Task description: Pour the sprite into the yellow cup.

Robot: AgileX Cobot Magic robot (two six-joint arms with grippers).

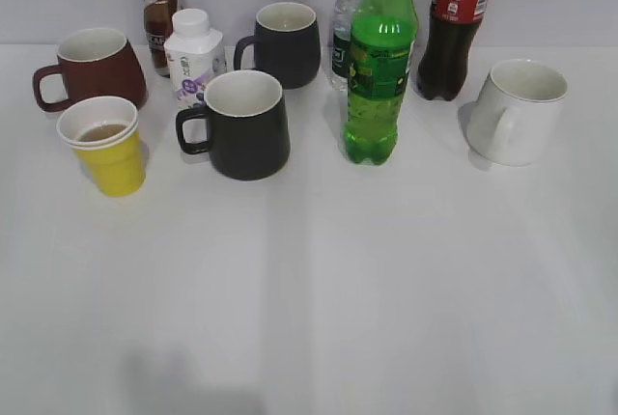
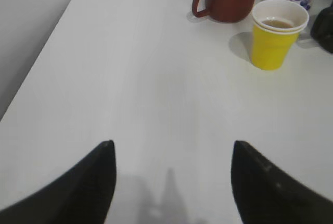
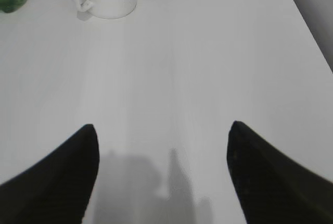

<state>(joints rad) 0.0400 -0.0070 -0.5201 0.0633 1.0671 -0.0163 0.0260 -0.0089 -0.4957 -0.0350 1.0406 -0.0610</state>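
Black jaws on left gripper [image 2: 171, 182] and right gripper [image 3: 164, 172] both spread wide, empty, above bare table [image 1: 386, 290]. Sprite [image 1: 380, 68] stands mid-row, capped, seemingly full: heavy, slick, squashy — grab mid-body. Yellow cup [image 1: 108, 150] far left: light, tippy.

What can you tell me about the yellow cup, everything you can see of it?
The yellow cup is a small handleless paper cup, yellow outside with a white rim and white inside. It looks like two cups nested. It stands upright on the white table, holding a little brownish liquid, in front of the red-brown mug. Neither gripper touches it.
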